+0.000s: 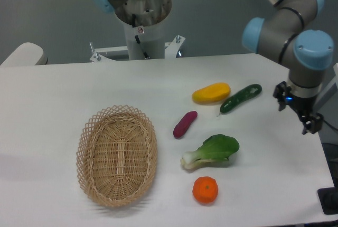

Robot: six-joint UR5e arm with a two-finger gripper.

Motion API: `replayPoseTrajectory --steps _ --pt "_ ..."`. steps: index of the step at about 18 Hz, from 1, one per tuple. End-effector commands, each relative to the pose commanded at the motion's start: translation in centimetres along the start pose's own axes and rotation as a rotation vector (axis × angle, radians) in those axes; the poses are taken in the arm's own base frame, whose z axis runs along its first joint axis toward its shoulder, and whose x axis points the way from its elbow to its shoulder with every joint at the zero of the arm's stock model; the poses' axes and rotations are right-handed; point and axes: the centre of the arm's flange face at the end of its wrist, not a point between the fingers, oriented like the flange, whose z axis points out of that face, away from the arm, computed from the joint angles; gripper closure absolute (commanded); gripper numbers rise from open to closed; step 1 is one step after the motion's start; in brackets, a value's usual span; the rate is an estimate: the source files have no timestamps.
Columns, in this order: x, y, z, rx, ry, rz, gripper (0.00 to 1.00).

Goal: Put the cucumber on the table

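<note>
Cucumber (241, 98) lies on the surface (63, 90) beside the yellow fruit (211, 93). Tool (300, 112) seemingly open, holding nothing; retreat should go straight up.

From my feed the table (63, 95) is lit bright and even from overhead, with soft short shadows, mild glare on the white top and slightly soft focus throughout.

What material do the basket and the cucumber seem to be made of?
The basket looks like woven wicker: pale tan strands crossing in an open weave, with a looped lacy rim and a matte finish. The cucumber has a smooth, glossy dark green skin with small highlights; whether it is a real vegetable or a plastic model cannot be told from here.
</note>
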Motion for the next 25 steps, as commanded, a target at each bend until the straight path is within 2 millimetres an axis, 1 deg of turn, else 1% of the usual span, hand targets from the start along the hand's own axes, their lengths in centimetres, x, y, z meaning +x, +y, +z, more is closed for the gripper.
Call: replayPoseTrajectory --steps 2,3,4,7,16,25 --pt "-0.3 0.9 -0.2 0.001 0.004 0.025 0.01" --pt "-0.1 2.3 -0.3 0.004 0.013 0.029 0.01" --pt "0.0 3.0 -0.6 0.007 0.020 0.034 0.01" --pt "0.0 4.2 -1.0 0.011 0.026 0.056 0.01" --pt "-0.2 4.5 -1.4 0.005 0.020 0.056 0.01" --pt "-0.3 4.2 -1.5 0.006 0.019 0.056 0.01"
